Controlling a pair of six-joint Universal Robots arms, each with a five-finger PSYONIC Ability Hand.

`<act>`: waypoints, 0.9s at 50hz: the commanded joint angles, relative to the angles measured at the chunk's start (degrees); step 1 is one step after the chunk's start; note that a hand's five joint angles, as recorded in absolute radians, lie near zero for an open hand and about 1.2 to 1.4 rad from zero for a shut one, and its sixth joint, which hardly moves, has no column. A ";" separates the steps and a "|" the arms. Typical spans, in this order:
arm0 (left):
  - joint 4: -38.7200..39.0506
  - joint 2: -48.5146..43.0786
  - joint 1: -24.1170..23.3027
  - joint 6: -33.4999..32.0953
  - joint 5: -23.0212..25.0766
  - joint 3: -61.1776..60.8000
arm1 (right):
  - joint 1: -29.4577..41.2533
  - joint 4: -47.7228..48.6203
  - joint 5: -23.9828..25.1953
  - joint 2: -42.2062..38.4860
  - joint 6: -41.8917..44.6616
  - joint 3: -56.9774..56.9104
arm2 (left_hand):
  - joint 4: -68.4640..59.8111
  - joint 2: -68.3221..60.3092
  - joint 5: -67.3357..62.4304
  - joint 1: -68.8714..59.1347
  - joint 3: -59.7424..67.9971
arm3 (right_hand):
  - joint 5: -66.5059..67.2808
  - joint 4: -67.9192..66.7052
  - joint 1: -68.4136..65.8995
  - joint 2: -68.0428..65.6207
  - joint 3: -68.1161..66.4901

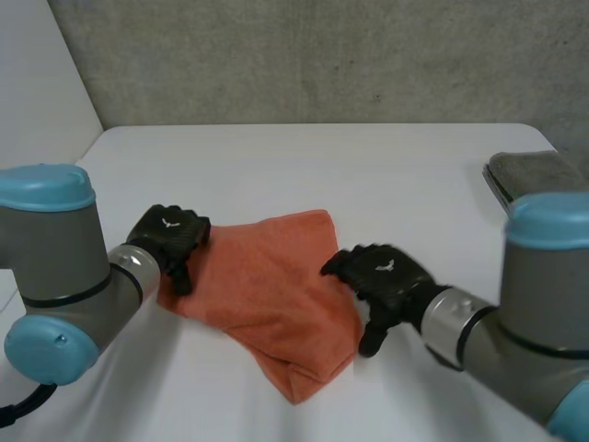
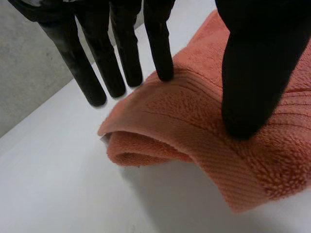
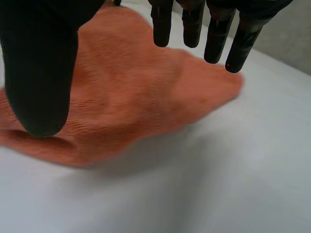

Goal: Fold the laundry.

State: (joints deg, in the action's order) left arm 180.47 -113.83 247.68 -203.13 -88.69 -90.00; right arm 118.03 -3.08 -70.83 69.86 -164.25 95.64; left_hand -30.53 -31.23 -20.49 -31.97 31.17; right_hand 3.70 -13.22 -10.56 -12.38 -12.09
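An orange towel [image 1: 267, 290] lies folded on the white table [image 1: 322, 161], its doubled corner towards my left hand [image 1: 170, 235]. In the left wrist view that hand [image 2: 252, 73] is open: the straight fingers [image 2: 163, 48] reach past the towel's [image 2: 194, 126] folded left corner, one fingertip touches it, and the thumb rests on top. My right hand [image 1: 382, 274] is at the towel's right edge. In its wrist view the right hand [image 3: 39, 63] is open, fingers [image 3: 218, 34] straight above the towel [image 3: 136, 92], with the thumb low over the near edge.
A grey folded cloth [image 1: 538, 173] lies at the table's far right edge. A grey wall stands behind the table. Bare table surface lies beyond the towel and in front of it.
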 commanded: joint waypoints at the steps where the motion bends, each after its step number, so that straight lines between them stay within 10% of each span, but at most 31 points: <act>1: 0.23 -0.42 -0.79 0.19 -0.08 0.09 | 4.75 5.10 -0.88 -5.86 0.60 -0.37 | -34.83 -34.14 -34.87 -33.39 34.20 | -1.44 0.96 -1.70 0.12 -0.17; 8: 0.14 -0.07 -2.03 0.19 -0.17 0.09 | 5.55 8.97 -1.94 -10.35 0.78 -1.95 | -49.47 -48.77 -49.51 -48.03 48.83 | 18.88 -19.36 -22.02 -20.20 -20.49; 11: 0.05 0.89 -3.08 0.36 -0.43 0.17 | 5.11 8.88 -3.17 -10.35 1.30 -3.00 | -49.47 -48.77 -49.51 -48.03 48.83 | 66.18 -66.66 -69.32 -67.50 -67.79; 35: -1.44 31.48 -7.12 13.46 -0.95 4.57 | -4.74 -2.36 -1.15 19.36 5.08 -16.71 | -49.47 -48.77 -49.51 -48.03 48.83 | 66.30 -66.78 -69.44 -67.62 -67.91; 39: -1.97 27.36 -7.91 13.81 -1.04 2.11 | -4.21 -3.07 -0.80 12.52 4.91 -19.88 | -1.80 -1.10 -1.84 -0.36 1.16 | 66.30 -66.78 -69.44 -67.62 -67.91; 45: -2.67 19.37 -9.06 19.85 -0.78 -2.81 | -1.06 -5.26 -1.50 3.72 5.17 -23.22 | 13.75 14.44 13.71 15.19 -14.38 | 66.30 -66.78 -69.44 -67.62 -67.91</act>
State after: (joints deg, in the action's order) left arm 178.55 -86.16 239.85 -188.51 -89.67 -87.97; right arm 113.80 -6.40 -71.82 82.56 -159.28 75.66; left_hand -25.62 -25.74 -15.36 -22.50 25.99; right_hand 55.87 -67.96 -54.06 -66.56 -67.40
